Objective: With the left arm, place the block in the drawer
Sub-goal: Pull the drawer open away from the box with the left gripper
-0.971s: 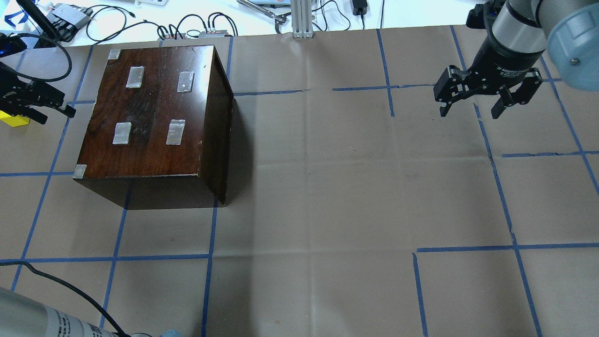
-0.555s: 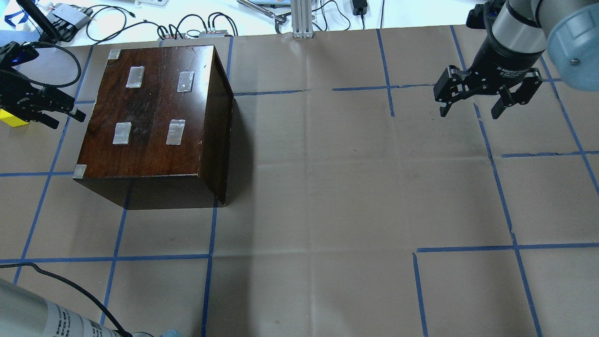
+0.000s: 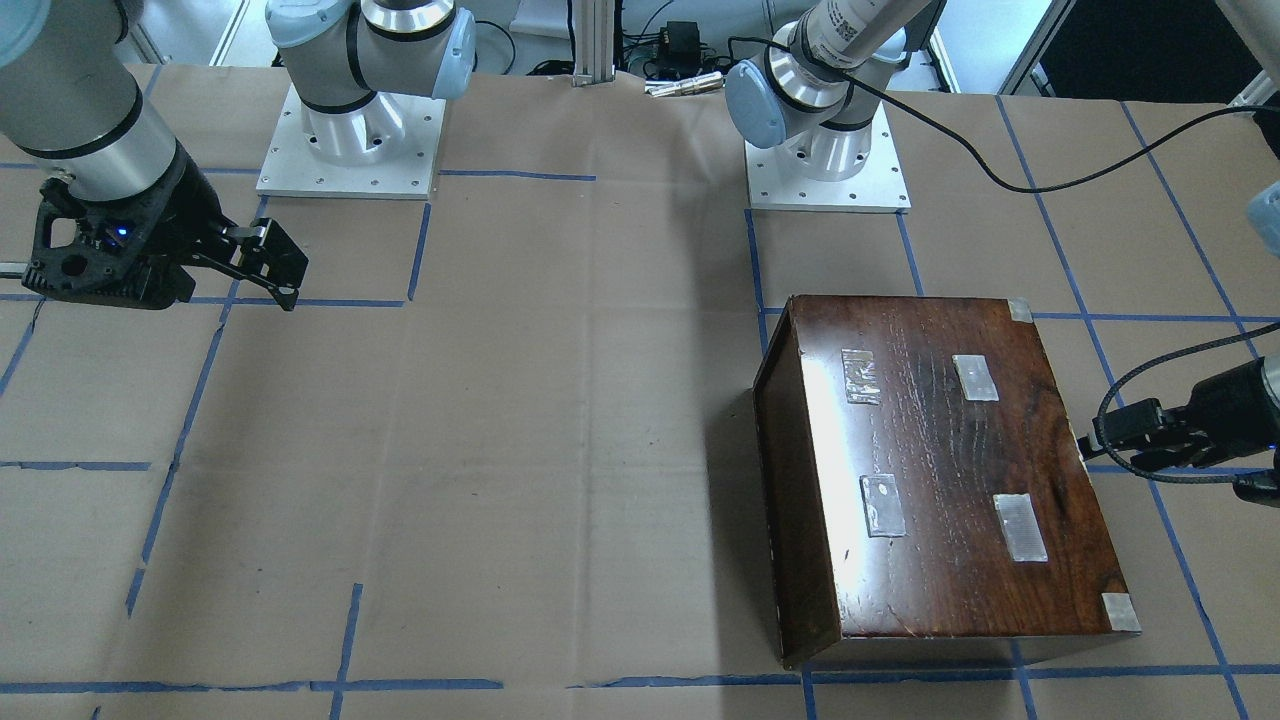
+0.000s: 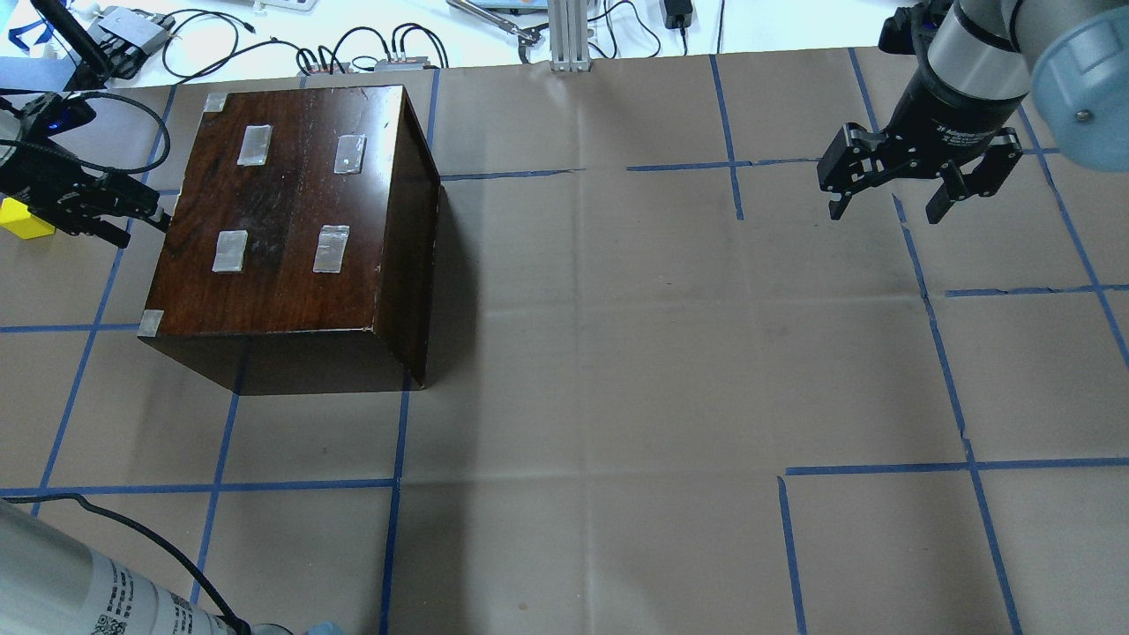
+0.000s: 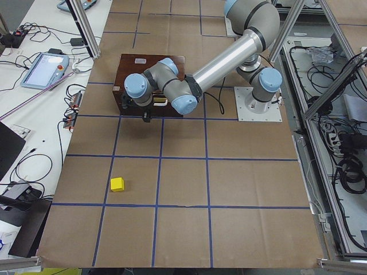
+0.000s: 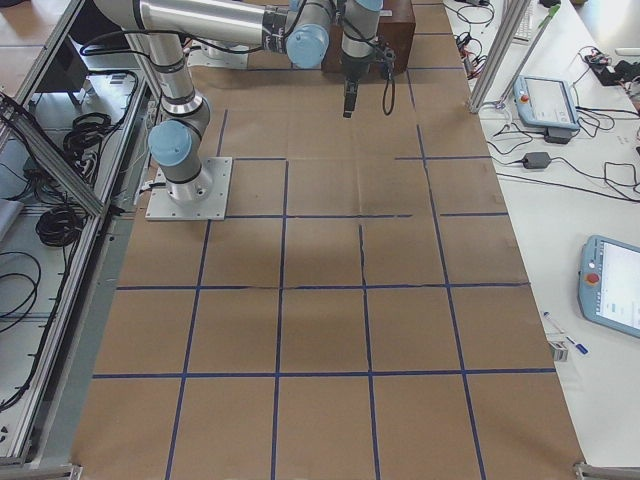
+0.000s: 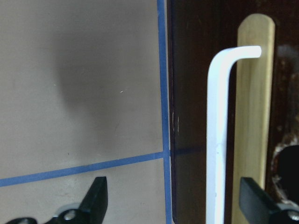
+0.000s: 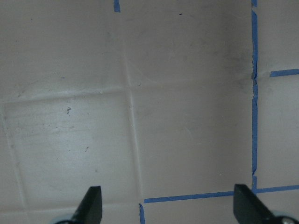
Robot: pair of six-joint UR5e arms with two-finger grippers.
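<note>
Yellow block [image 4: 22,220] lying well out from the cabinet [image 4: 282,212] front. Left gripper [image 7: 173,186] at that front, jaws apart framing the handle [image 7: 216,140], off-centre: risks slipping off on closing, or dragging the cabinet. Right gripper [image 4: 886,201] far off, jaws apart.

Overhead cam looks fwd and down on table [image 4: 617,353]; front cam faces it from opp. side, steeply. Both share cabinet [image 4: 291,203]. Side cams shoot lengthwise; wrist cams close-up.

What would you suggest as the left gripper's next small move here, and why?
Probably ease the left gripper forward so its open fingers straddle the white handle, then close: the drawer looks shut, the handle lines up between them, and the block lies apart on the paper.
</note>
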